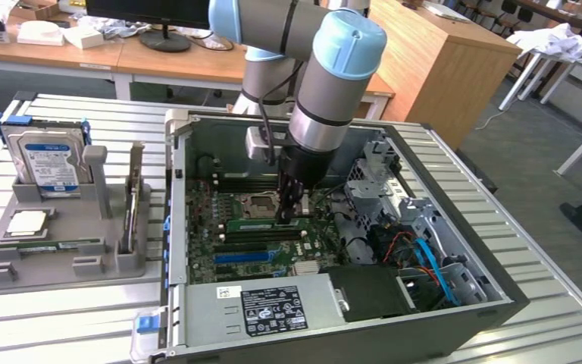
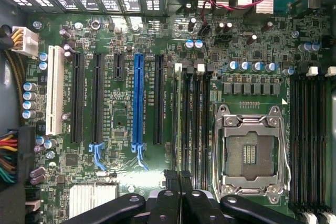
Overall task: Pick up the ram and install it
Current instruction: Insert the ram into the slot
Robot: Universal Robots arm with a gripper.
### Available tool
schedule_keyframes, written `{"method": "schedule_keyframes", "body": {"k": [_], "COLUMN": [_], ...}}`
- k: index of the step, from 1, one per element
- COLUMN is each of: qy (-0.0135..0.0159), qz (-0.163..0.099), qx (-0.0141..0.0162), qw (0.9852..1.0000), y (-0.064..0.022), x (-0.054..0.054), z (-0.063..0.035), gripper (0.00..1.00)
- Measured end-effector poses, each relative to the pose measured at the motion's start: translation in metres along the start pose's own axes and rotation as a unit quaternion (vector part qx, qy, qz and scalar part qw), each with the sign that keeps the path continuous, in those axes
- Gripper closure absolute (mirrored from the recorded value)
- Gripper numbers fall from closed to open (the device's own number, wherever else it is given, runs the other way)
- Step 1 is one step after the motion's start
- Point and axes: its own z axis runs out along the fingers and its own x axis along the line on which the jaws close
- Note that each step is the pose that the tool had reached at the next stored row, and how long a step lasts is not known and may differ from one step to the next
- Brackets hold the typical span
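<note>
The arm reaches straight down into the open computer case (image 1: pixel 195 125), which lies on its side on a slatted metal table (image 1: pixel 544 250). The gripper (image 1: pixel 291 218) is down at the motherboard (image 1: pixel 205 262), just to the exterior view's right of the empty processor socket (image 1: pixel 261 203). Its fingers (image 2: pixel 167 203) are drawn narrow, almost together, and they close on the ram (image 1: pixel 255 225). The ram stands on edge in the memory slots, on the near side of the socket, running left to right in the exterior view. The gripper holds it toward its right end. Whether the ram is seated fully in its slot cannot be told.

Nearer than the ram lie dark empty slots and a blue slot (image 1: pixel 242 258). At the near edge of the case sits the grey power supply (image 1: pixel 261 307) with its black label.

On the exterior view's left, well apart from the case, a grey holder (image 1: pixel 109 262) rests on the table. In it a hard drive (image 1: pixel 48 155) stands upright at the far end. A processor chip (image 1: pixel 28 221) lies flat, and a second green stick (image 1: pixel 54 244) stands on edge just near of it.
</note>
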Motion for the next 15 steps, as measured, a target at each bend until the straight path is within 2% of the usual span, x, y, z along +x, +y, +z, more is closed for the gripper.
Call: {"method": "schedule_keyframes", "body": {"k": [11, 15], "qy": [0.0000, 0.0000], "qz": [0.000, 0.000], "qx": [0.0000, 0.0002], "qw": [1.0000, 1.0000], "y": [0.0000, -0.0001], "x": [-0.0013, -0.0011], "z": [0.0003, 0.0043], "gripper": [0.89, 0.89]}}
